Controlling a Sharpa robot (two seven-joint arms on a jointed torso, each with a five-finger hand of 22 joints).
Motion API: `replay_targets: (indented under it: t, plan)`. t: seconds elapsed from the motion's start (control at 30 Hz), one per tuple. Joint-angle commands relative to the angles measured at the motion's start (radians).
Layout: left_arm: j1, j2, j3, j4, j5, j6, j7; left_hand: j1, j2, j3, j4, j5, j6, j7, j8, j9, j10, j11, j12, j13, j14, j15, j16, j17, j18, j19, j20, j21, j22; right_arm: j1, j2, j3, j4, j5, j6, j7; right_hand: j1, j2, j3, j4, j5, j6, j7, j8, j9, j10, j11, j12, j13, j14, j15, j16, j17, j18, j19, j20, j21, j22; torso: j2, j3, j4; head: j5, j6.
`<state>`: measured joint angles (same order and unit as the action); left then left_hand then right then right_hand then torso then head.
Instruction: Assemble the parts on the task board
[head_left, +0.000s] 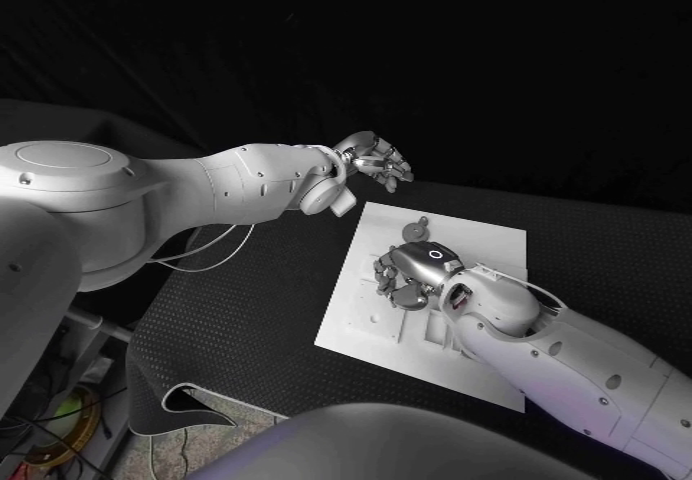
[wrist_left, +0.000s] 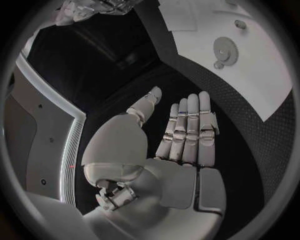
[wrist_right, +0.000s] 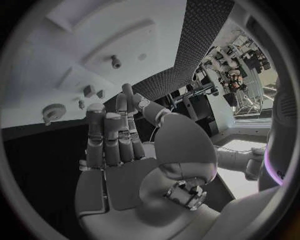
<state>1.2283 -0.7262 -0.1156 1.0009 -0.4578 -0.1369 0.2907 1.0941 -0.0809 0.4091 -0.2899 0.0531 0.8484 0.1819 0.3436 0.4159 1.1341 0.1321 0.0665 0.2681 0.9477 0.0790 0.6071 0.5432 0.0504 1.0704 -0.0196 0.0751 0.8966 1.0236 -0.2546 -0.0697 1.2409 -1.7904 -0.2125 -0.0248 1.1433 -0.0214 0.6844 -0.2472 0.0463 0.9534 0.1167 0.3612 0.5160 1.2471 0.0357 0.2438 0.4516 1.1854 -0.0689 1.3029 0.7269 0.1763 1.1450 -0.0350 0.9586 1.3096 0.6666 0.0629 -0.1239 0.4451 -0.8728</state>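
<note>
Your right hand (head_left: 408, 275) hangs over the middle of the board (head_left: 476, 245), fingers loosely curled and apart, holding nothing. You'll see a gear (head_left: 414, 229) lying on the board just beyond it. Your left hand (head_left: 371, 160) hovers past the board's far corner, fingers apart, empty.

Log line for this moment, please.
left hand: open, off board | right hand: over task board, holding nothing | gear: on board
</note>
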Motion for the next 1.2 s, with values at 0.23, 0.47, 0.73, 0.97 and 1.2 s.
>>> replay_targets:
  t: [0.23, 0.47, 0.73, 0.97, 1.2]
  plan:
    - [0.001, 0.008, 0.001, 0.000, 0.003, 0.003, 0.002, -0.002, 0.008, -0.001, 0.001, -0.003, -0.009, -0.001, 0.006, -0.002, -0.006, 0.003, 0.004, -0.002, 0.006, 0.001, -0.007, 0.002, 0.016, 0.006, 0.001, -0.004, -0.001, -0.028, 0.019, -0.018, -0.020, -0.018, 0.023, 0.020, 0.003, 0.010, 0.007, -0.002, 0.002, 0.009, 0.012, 0.003, 0.013, 0.005, 0.000, 0.001, 0.001, 0.001, -0.005, -0.006, -0.001, 0.086, -0.002, -0.005, 0.001, 0.015, 0.000, 0.0022, 0.0023, 0.030, 0.000]
    - [0.001, 0.010, 0.001, -0.002, 0.003, 0.005, 0.002, -0.002, 0.008, -0.001, 0.001, -0.003, -0.009, -0.001, 0.007, -0.002, -0.006, 0.003, 0.004, -0.002, 0.006, 0.001, -0.008, 0.002, 0.016, 0.006, 0.001, -0.004, -0.001, -0.031, 0.020, -0.023, -0.017, -0.018, 0.023, 0.022, 0.003, 0.011, 0.007, -0.003, 0.002, 0.009, 0.012, 0.003, 0.013, 0.005, 0.000, 0.000, 0.001, 0.001, -0.005, -0.006, -0.001, 0.086, -0.002, -0.005, 0.000, 0.015, 0.000, 0.0036, -0.0018, 0.044, 0.000]
    - [0.001, 0.011, 0.001, -0.001, 0.003, 0.006, 0.002, -0.002, 0.008, 0.000, 0.001, -0.003, -0.009, -0.001, 0.007, -0.002, -0.006, 0.003, 0.004, -0.002, 0.006, 0.001, -0.009, 0.003, 0.016, 0.006, 0.001, -0.004, -0.002, -0.031, 0.020, -0.041, -0.018, -0.018, 0.037, 0.023, 0.001, 0.012, 0.007, -0.004, 0.002, 0.009, 0.012, 0.002, 0.013, 0.005, 0.000, 0.000, 0.001, 0.000, -0.005, -0.006, -0.001, 0.086, -0.002, -0.005, 0.000, 0.015, -0.001, 0.0041, -0.0031, 0.048, 0.000]
    - [0.001, 0.012, 0.001, -0.002, 0.003, 0.006, 0.002, -0.002, 0.008, 0.000, 0.001, -0.003, -0.009, -0.001, 0.007, -0.002, -0.006, 0.003, 0.004, -0.003, 0.006, 0.001, -0.009, 0.004, 0.016, 0.006, 0.001, -0.004, -0.002, -0.035, 0.021, -0.058, -0.021, -0.017, 0.046, 0.023, 0.000, 0.013, 0.007, -0.006, 0.002, 0.008, 0.013, 0.002, 0.014, 0.005, 0.001, -0.001, 0.001, 0.000, -0.005, -0.007, -0.001, 0.086, -0.002, -0.005, 0.000, 0.015, -0.001, 0.0036, -0.0013, 0.050, 0.000]
    - [0.001, 0.014, 0.001, -0.003, 0.003, 0.007, 0.002, -0.002, 0.008, 0.000, 0.001, -0.003, -0.009, -0.001, 0.007, -0.002, -0.006, 0.003, 0.004, -0.003, 0.006, 0.001, -0.010, 0.004, 0.016, 0.006, 0.001, -0.004, -0.002, -0.039, 0.023, -0.059, -0.022, -0.017, 0.048, 0.021, -0.001, 0.014, 0.007, -0.007, 0.002, 0.008, 0.013, 0.002, 0.014, 0.005, 0.001, -0.001, 0.001, 0.000, -0.005, -0.007, -0.001, 0.086, -0.003, -0.005, 0.000, 0.014, -0.001, 0.0035, -0.0025, 0.052, 0.000]
